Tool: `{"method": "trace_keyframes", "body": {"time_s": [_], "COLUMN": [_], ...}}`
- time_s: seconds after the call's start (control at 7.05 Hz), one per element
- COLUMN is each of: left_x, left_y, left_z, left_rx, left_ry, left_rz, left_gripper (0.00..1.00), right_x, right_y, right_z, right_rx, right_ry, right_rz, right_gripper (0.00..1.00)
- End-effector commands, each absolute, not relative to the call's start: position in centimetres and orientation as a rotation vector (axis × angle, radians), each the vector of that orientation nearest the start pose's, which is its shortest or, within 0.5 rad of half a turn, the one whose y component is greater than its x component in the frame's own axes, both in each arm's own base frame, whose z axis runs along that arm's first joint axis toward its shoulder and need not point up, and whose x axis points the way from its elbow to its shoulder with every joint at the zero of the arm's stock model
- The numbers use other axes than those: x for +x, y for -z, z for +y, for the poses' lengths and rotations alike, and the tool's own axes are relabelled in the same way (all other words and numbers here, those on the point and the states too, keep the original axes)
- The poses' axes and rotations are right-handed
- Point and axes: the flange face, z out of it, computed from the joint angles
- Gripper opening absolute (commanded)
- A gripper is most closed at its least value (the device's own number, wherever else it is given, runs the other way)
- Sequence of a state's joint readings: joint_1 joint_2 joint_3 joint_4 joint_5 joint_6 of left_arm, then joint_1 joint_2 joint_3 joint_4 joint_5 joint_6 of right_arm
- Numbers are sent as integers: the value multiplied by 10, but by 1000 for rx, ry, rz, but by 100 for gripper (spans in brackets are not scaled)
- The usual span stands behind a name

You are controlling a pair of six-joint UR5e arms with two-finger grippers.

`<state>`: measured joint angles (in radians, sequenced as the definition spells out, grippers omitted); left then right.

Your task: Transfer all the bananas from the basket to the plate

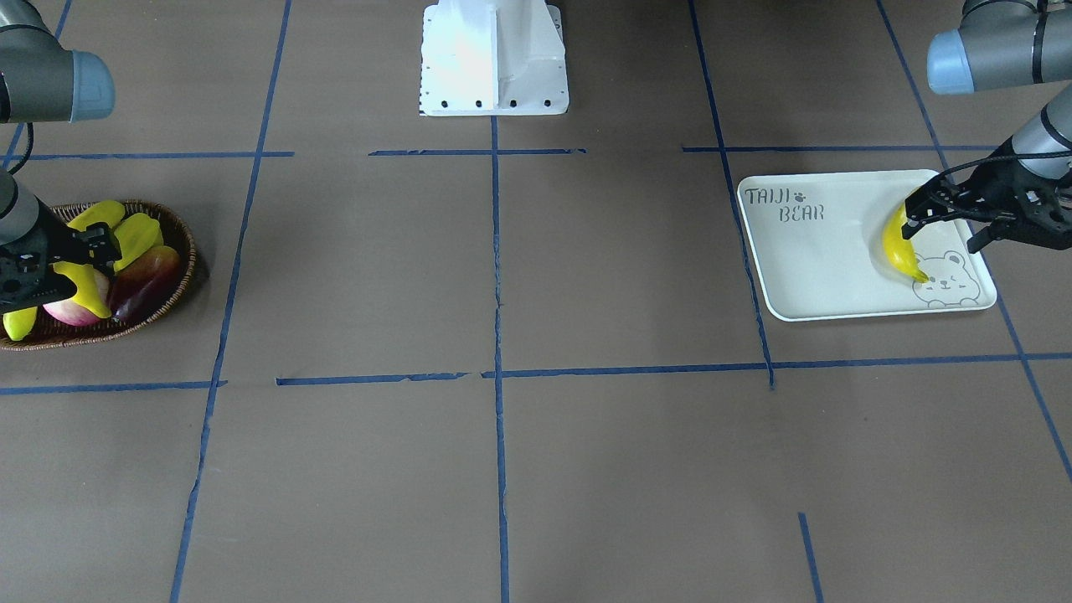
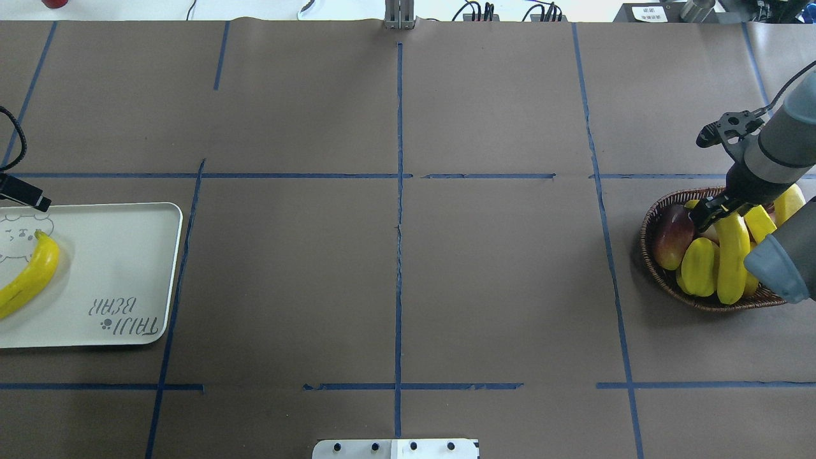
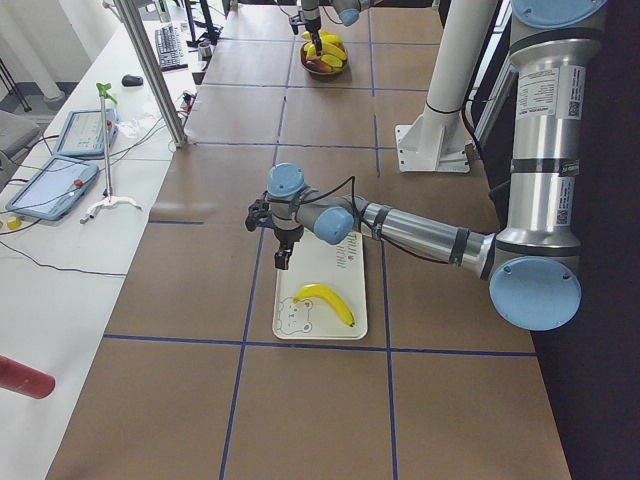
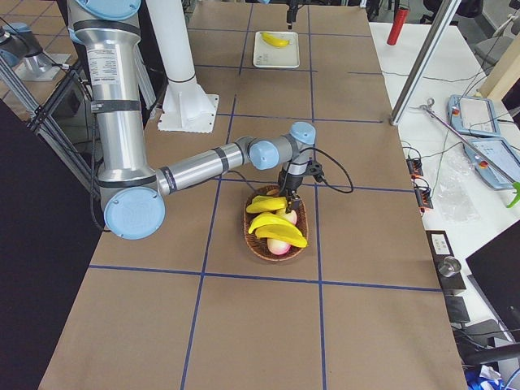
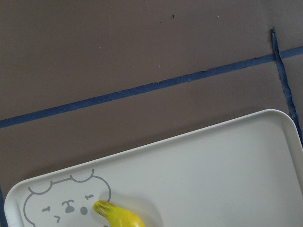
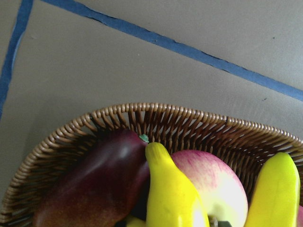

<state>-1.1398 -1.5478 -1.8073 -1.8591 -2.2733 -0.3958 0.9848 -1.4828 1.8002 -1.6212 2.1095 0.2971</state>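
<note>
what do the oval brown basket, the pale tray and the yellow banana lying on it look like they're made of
Oval brown basket: woven wicker, matte; separate strands show along its rim.
Pale rectangular tray: probably plastic or melamine, smooth satin, moulded rounded rim, printed bear.
Yellow banana on it: likely plastic, glossy with uniform colour.

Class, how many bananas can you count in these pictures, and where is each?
4: a lone banana on the tray; three bananas in the basket. The right arm may hide more.
</note>
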Motion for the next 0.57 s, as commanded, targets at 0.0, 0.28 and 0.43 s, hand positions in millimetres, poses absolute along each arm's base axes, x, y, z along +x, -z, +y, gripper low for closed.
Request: {"method": "trace_keyframes", "body": {"time_s": [0.0,0.28,0.43], "left_x": [145,145,145], "left_y": [-522,-522,-521], "left_z": [-481,-481,-481], "left_rx": [165,166,168], "left_ry": [-210,-209,-209], "left_rz": [824,824,825], "left_gripper": [100,100,100], "right_x": [-224,-223,-224], "right_y": [-519,-517,-516], "right_z": [-485,-485,-485], "right_rx": [6,6,7], "right_ry": [352,352,352], "right_rz": [-600,-600,-600], "right_gripper": [59,51,50]}}
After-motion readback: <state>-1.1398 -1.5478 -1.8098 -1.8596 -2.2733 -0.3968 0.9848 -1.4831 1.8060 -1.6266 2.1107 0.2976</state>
